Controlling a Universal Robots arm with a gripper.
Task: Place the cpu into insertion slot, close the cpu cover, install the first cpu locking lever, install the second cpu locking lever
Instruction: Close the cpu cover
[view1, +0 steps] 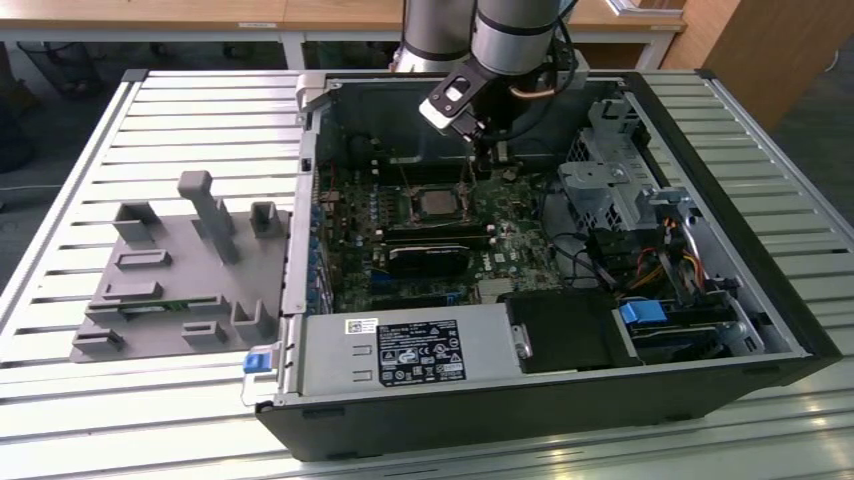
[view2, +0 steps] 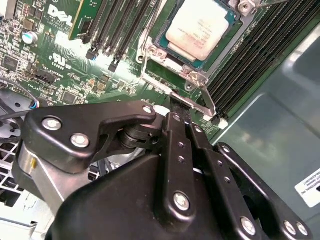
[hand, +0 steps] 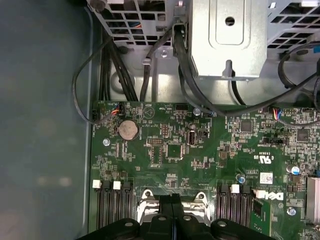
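The arm's black, link-jointed metal gripper (view1: 494, 160) (view2: 176, 102) (hand: 172, 205) hung inside the open case near its back wall. In both wrist views its two fingers sat pressed together with no gap between them. Their tips stood just beside a thin silvery metal lever (view2: 208, 100), whose long axis slanted from the socket's corner toward the fingertips. Whether the fingers touched or pinched that rod could not be told.

At the exterior view's left, a grey plastic fixture (view1: 174, 270) with upright posts stood on the slatted silvery metal table (view1: 80, 400), just beside the black computer case (view1: 534, 425). Inside the case the green motherboard (view1: 354, 215) lay flat. Near the board's middle was the cpu (view1: 434, 203) (view2: 200, 25), a small flat square chip. It lay in the insertion slot (view2: 172, 52), the square black socket with a silvery rim, with its silvery-beige metal top facing up. Its edges ran parallel to the socket's, and being square it had no long axis. The cpu cover (view2: 231, 40), a thin silvery metal frame, stood raised at the socket's side by the gripper, not yet closed over the chip. A long black rectangular card (view1: 427, 262) lay beside the socket, on the side away from the gripper. Toward the exterior view's right stood a grey perforated metal drive cage (view1: 601, 190) with dark cables (view1: 587, 255) near it
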